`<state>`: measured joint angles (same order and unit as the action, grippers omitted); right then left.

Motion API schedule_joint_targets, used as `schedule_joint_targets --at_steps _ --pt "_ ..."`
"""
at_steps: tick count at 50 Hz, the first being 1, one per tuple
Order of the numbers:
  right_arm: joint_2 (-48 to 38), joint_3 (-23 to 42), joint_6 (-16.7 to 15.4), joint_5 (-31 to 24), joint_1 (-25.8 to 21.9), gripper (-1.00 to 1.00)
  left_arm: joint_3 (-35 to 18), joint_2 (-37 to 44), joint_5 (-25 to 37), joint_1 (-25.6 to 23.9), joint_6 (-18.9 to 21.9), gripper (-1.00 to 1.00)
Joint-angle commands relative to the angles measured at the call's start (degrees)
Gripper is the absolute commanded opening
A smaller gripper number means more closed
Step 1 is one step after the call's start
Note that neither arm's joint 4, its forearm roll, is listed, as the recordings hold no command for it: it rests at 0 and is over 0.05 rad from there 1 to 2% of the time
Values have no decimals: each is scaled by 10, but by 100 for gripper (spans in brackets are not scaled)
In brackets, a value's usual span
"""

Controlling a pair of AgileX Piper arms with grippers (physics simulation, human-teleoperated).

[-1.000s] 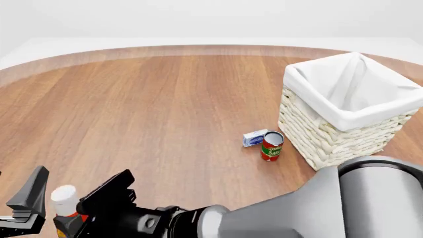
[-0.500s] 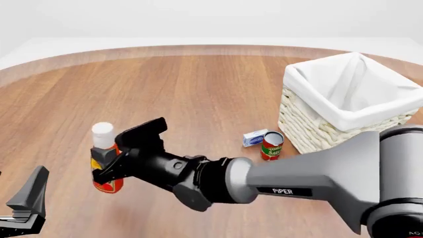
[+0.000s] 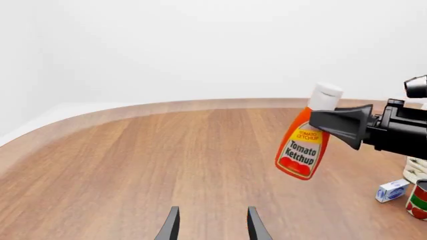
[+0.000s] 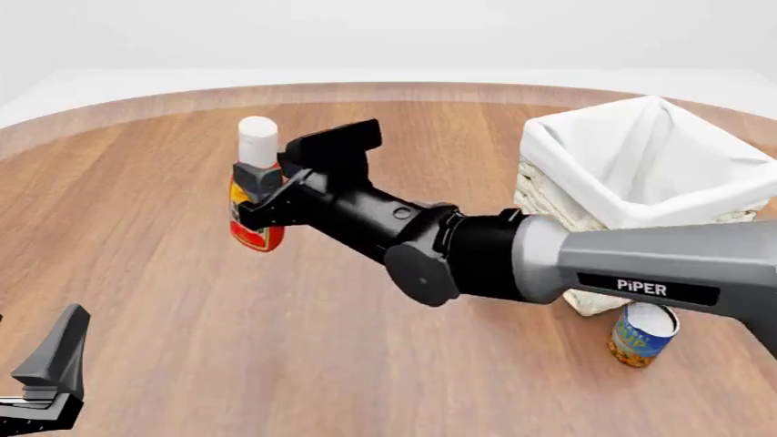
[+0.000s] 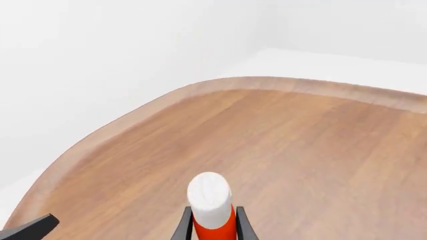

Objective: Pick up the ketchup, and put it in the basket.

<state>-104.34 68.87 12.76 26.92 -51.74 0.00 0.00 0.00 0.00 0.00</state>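
Observation:
The ketchup, a red bottle with a white cap and a label, hangs slightly tilted above the left half of the table. My right gripper is shut on its upper body. In the right wrist view the white cap sticks up between the two fingers. From the left wrist camera the ketchup shows in mid-air with a black finger across it. The basket, cream wicker with a white liner, stands at the right. My left gripper is open and empty at the near left, one finger showing in front.
A blue and yellow can stands in front of the basket near the right edge. The left wrist view shows a red and green tomato sauce can and a small blue and white box beside the basket; my right arm hides them in front.
My right gripper has carried the ketchup up off the near-left table, farther away and to the right. The blue and yellow can has come into view. The left gripper has not moved.

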Motion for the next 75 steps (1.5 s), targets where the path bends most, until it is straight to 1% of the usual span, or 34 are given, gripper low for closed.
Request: schedule_joint_targets --at_steps 1,6,10,12,18,20,25,29,33,35,38,39,41,42,44,47,48,49,50,51,53,55,56,57,58,68,69,73,75 --pt "65 -11 -22 -10 40 -100 0 0 0 0 0 100" --pt "78 -10 -30 -10 66 -100 0 0 0 0 0 100" --pt "79 1 -51 -17 101 -100 0 0 0 0 0 100" --pt "85 -4 -47 -14 111 -100 0 0 0 0 0 100" --pt "97 -5 -56 -17 145 -100 0 0 0 0 0 100" --pt "100 -4 -65 -18 160 -100 0 0 0 0 0 100" --pt "117 -15 -65 -5 196 -100 0 0 0 0 0 100" --pt "138 -28 -75 2 223 -100 0 0 0 0 0 100" --pt "158 -44 -72 7 235 -100 0 0 0 0 0 100" --pt "179 -58 -74 8 250 -100 0 0 0 0 0 100" --pt "204 -73 -91 -1 282 -100 0 0 0 0 0 100" --pt "204 -73 -91 -1 282 -100 0 0 0 0 0 100" --pt "222 -88 -95 -3 304 -100 0 0 0 0 0 100" --pt "222 -88 -95 -3 304 -100 0 0 0 0 0 100" --pt "239 -103 -102 -4 329 -100 0 0 0 0 0 100" --pt "248 -111 -103 -4 338 -100 0 0 0 0 0 100" --pt "261 -122 -107 -5 358 -100 0 0 0 0 0 100" --pt "261 -122 -107 -5 358 -100 0 0 0 0 0 100" --pt "275 -132 -109 -7 384 -100 0 0 0 0 0 100" --pt "280 -136 -114 -10 383 -100 0 0 0 0 0 100" --pt "287 -142 -123 -14 398 -100 0 0 0 0 0 100" --pt "295 -151 -122 -15 405 -100 0 0 0 0 0 100" --pt "297 -154 -127 -17 415 -100 0 0 0 0 0 100" --pt "299 -158 -128 -17 420 -100 0 0 0 0 0 100" --pt "303 -163 -122 -16 421 -100 0 0 0 0 0 100" --pt "324 -206 -117 -10 453 -100 0 0 0 0 0 100" --pt "325 -218 -115 -6 472 -100 0 0 0 0 0 100" --pt "302 -225 -115 15 495 -100 0 0 0 0 0 100" --pt "300 -227 -114 19 495 -100 0 0 0 0 0 100"
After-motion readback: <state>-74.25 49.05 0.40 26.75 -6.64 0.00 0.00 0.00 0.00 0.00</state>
